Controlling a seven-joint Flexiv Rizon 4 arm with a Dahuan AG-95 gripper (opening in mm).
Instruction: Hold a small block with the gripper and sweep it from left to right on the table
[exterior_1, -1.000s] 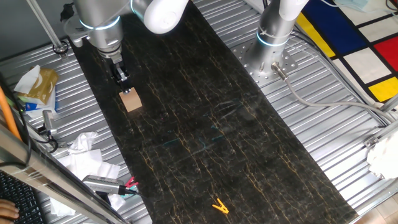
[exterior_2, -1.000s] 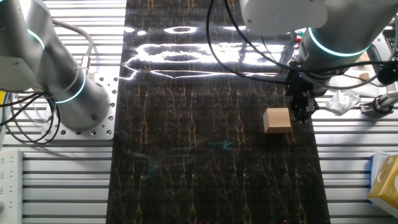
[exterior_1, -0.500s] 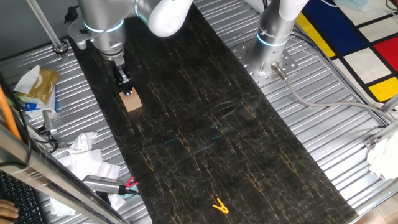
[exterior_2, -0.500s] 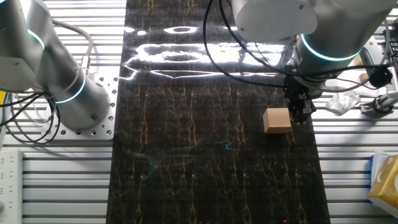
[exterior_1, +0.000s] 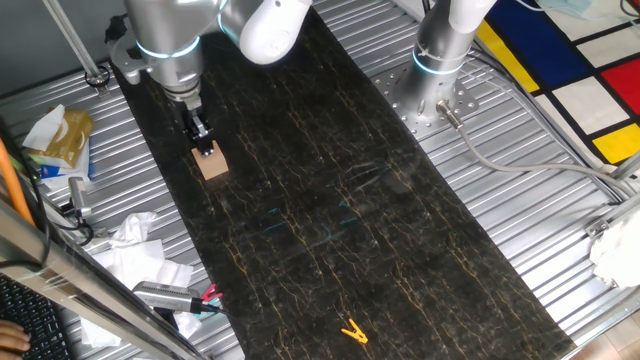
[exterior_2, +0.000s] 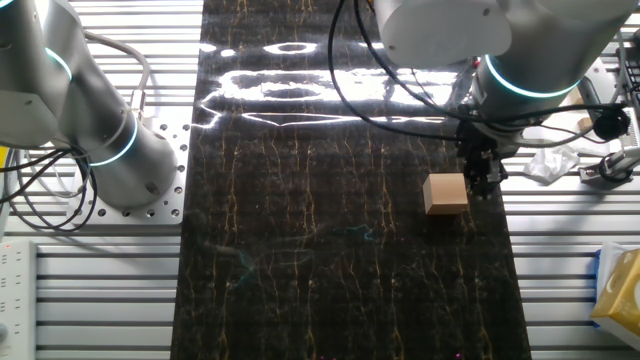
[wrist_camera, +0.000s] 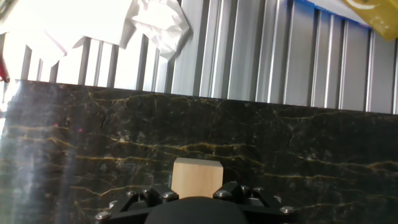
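Table (exterior_1: 330, 200): long black slab with gold veins, bordered by ribbed silver metal; bare of clutter apart from one tiny yellow clip (exterior_1: 352, 331) far from the work.
Arm: thick silver body with a light-blue ring, reaching down near one long edge of the slab.
Gripper (exterior_2: 482, 182): small black tip, just above the block, not yet down at it; in the hand view (wrist_camera: 198, 198) the cube shows straight ahead of the tip. How far the jaws stand apart I cannot tell.
Small block (exterior_1: 210, 162): tan wooden cube sitting flat on the marble close to that edge (exterior_2: 446, 193), upright, faces plain (wrist_camera: 196, 177).
Step in hand: judged to be the approach and grasp; the sweep looks not yet begun.
Next move: seems to call for centring the tip over the cube, lowering, and closing firmly before dragging it across.
Hard to make out: the fingertips themselves — dark against dark marble in both fixed views, and cut off at the bottom of the hand view.
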